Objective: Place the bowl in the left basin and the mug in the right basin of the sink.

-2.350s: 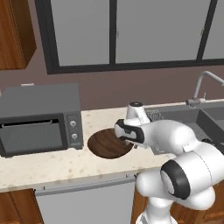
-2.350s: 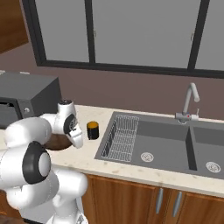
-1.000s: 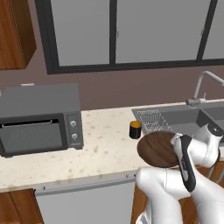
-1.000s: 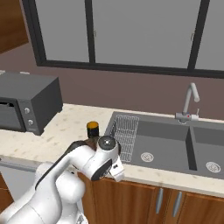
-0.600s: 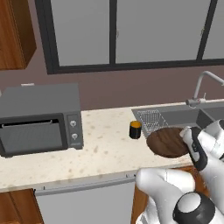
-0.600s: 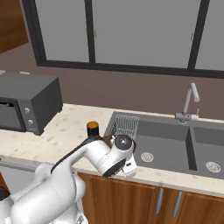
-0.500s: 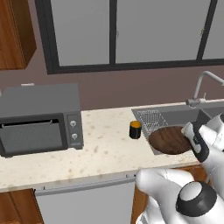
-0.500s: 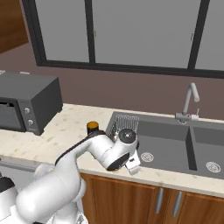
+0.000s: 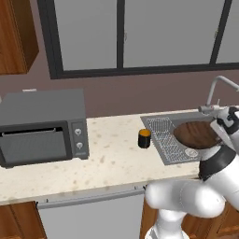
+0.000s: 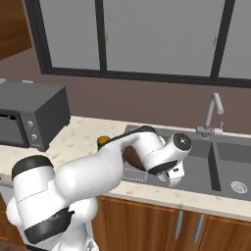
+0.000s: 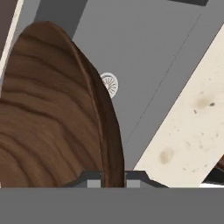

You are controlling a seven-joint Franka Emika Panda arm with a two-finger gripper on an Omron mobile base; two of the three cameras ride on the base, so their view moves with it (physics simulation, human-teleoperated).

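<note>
The dark brown wood-grain bowl (image 11: 52,113) is tilted on edge over the left basin (image 11: 153,52), its rim pinched in my gripper (image 11: 113,178), which is shut on it. The basin's round drain (image 11: 109,84) shows just past the bowl's rim. From the left base view the bowl (image 9: 196,133) hangs above the sink beside the wire rack (image 9: 163,139). The small black mug (image 9: 144,138) with its orange inside stands on the counter left of the rack, apart from the gripper. The narrower right basin (image 10: 235,169) lies beyond the divider.
A grey microwave (image 9: 42,126) occupies the counter's left end. The curved silver faucet (image 10: 213,115) rises behind the sink. The speckled counter's front strip (image 11: 192,122) runs along the basin's near wall. My arm (image 10: 142,147) stretches across the rack.
The arm has swung right, carrying the bowl from the counter near the microwave to above the left basin. The mug has stayed on the counter.
</note>
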